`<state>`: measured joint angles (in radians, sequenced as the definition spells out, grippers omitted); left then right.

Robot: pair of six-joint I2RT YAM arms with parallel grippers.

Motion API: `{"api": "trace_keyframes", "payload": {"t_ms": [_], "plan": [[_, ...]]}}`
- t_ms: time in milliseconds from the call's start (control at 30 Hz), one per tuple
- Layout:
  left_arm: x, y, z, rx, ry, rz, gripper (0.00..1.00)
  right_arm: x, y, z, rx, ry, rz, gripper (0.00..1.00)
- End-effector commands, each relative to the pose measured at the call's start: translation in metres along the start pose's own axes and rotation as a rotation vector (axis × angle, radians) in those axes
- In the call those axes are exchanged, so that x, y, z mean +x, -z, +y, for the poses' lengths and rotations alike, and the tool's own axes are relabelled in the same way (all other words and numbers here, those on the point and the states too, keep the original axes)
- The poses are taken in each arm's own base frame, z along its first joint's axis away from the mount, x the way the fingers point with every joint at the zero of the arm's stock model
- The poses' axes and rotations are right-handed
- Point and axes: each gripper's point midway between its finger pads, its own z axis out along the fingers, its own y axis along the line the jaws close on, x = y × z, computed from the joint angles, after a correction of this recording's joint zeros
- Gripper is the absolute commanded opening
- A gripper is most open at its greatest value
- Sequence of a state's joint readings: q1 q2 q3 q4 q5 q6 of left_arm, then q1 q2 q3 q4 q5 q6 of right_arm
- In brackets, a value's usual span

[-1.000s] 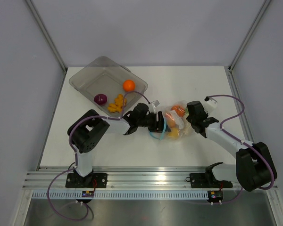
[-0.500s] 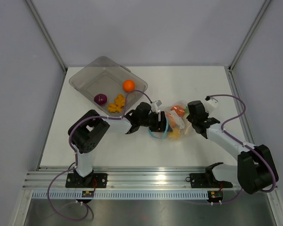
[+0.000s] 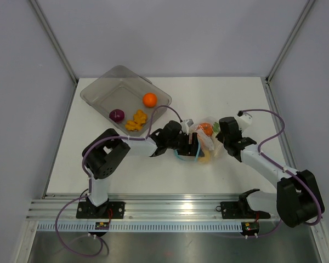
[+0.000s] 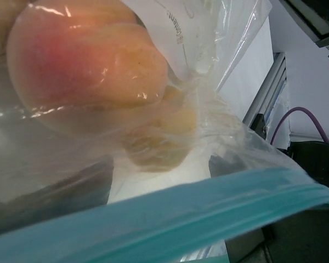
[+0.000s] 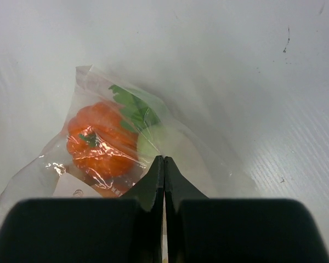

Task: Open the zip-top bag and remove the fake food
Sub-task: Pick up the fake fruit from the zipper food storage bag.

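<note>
The clear zip-top bag point(image 3: 208, 145) lies at mid table, with fake food inside. My left gripper point(image 3: 192, 143) is at its mouth. In the left wrist view the teal zip strip point(image 4: 181, 219) runs across the front, and a peach point(image 4: 88, 60) and a beige piece point(image 4: 159, 139) lie beyond it. Its dark fingers point(image 4: 49, 194) show spread apart behind the plastic. My right gripper point(image 3: 220, 137) is shut on the bag's far edge point(image 5: 163, 160). An orange toy with green leaves point(image 5: 101, 145) and a white piece point(image 5: 156, 143) lie just ahead of it.
A grey translucent tray point(image 3: 98, 87) stands at the back left. It holds an orange ball point(image 3: 149, 99), a purple piece point(image 3: 116, 115) and yellow-orange bits point(image 3: 135, 120). Metal frame posts rise at both back corners.
My left gripper has moved right, further into the bag's mouth, and the bag has bunched up towards my right gripper. The right gripper has stayed nearly in place.
</note>
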<state>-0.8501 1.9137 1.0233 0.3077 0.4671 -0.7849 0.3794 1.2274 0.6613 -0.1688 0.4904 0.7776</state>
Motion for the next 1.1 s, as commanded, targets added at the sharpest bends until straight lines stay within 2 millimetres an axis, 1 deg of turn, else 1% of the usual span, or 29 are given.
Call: {"api": "trace_keyframes", "payload": {"t_ms": [0, 133, 367, 667, 867, 1067], "plan": [[-0.012, -0.008, -0.008, 0.016, -0.042, -0.029, 0.74, -0.005, 0.003, 0.018, -0.069, 0.001, 0.007, 0.00], [-0.008, -0.013, -0.007, 0.012, -0.038, -0.015, 0.79, -0.005, 0.004, 0.019, -0.074, 0.001, 0.003, 0.00], [-0.005, -0.018, -0.006, -0.018, -0.057, -0.008, 0.82, -0.002, 0.002, 0.021, -0.080, 0.008, 0.017, 0.00], [-0.001, -0.026, -0.001, -0.042, -0.051, 0.016, 0.82, -0.001, 0.002, 0.024, -0.095, 0.004, 0.023, 0.00], [0.003, -0.033, -0.003, -0.050, -0.057, 0.027, 0.82, 0.009, -0.001, 0.026, -0.109, -0.011, 0.056, 0.00], [0.005, -0.038, -0.003, -0.060, -0.062, 0.039, 0.81, 0.010, -0.001, 0.029, -0.120, -0.010, 0.064, 0.00]]}}
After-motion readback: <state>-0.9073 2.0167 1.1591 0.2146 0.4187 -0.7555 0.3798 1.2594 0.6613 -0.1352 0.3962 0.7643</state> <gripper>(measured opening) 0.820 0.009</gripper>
